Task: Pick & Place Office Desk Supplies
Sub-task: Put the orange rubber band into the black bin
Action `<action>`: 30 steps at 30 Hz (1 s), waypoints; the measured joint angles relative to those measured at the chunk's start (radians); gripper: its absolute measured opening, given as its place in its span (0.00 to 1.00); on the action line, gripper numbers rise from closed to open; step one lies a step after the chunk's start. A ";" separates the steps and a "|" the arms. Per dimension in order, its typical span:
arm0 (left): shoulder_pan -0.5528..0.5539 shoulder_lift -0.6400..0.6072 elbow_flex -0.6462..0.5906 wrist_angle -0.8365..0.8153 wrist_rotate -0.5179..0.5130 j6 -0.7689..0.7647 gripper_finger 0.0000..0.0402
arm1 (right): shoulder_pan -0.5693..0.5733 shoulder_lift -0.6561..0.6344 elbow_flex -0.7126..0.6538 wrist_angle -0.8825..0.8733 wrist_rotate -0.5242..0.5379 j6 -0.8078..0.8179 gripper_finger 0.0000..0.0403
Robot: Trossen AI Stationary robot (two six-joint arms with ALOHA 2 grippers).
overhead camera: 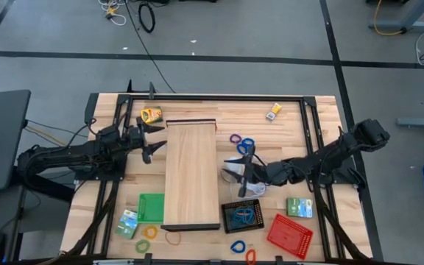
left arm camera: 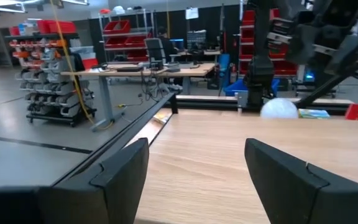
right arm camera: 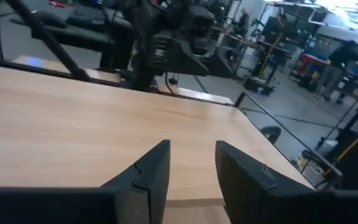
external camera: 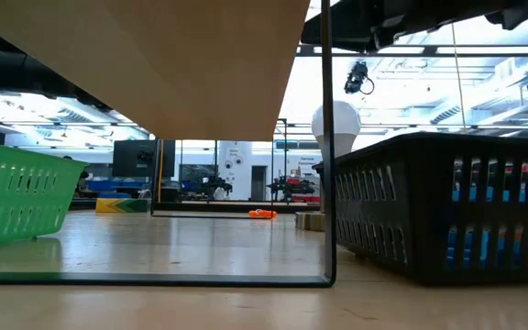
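Desk (overhead camera: 197, 107) seen from overhead w/ a long pale wooden board (overhead camera: 191, 174) lying down the middle, and the supplies scattered around it.

Left pincer (overhead camera: 150, 140) sits just left of the board's upper end, mid-left of the high frame. Fingers spread wide, nothing between them; the left wrist view shows both dark fingers (left arm camera: 114, 180) well apart over bare wood.

Right pincer (overhead camera: 244, 171) is just right of the board, about center of the high frame, fingers pointing at the board. In the right wrist view its fingers (right arm camera: 149, 171) stand fairly narrow w/ a gap and nothing gripped. Looks like a whitish round thing (overhead camera: 234, 174) right by it, can't tell what exactly; low view shows a white ball shape (external camera: 335, 126) behind the black tray.

Where the stuff is, high view:
- blue loops (overhead camera: 245, 146) and a purple one (overhead camera: 235, 138) just above the right pincer
- yellow and green crayon box (overhead camera: 151, 114) near the board's upper left corner
- small yellow box (overhead camera: 274, 111) upper right of the desk
- green card box (overhead camera: 299, 207) lower right, beside the red mesh tray (overhead camera: 289, 235)
- black mesh tray (overhead camera: 242, 216) w/ a blue and an orange loop inside, touching the board's lower right
- green tray (overhead camera: 151, 207) lower left, another green box (overhead camera: 128, 223) beside it
- yellow loop and green loop under that
- blue loop (overhead camera: 238, 246) and orange loop (overhead camera: 250, 256) at the bottom edge
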 joint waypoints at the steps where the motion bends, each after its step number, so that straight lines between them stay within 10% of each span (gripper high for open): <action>1: 0.000 0.000 0.000 -0.002 0.012 0.002 0.68 | -0.004 0.000 0.000 -0.006 0.000 0.007 0.34; 16: 0.000 0.000 0.001 -0.004 0.152 0.001 0.68 | 0.008 -0.013 0.000 -0.093 0.229 -0.110 0.34; 25: 0.000 0.000 0.002 0.010 -0.015 0.013 0.68 | 0.010 -0.013 0.000 -0.081 0.426 -0.173 0.34; 30: -0.001 0.000 0.002 0.004 0.059 -0.004 0.68 | 0.011 -0.013 0.000 -0.078 0.426 -0.173 0.34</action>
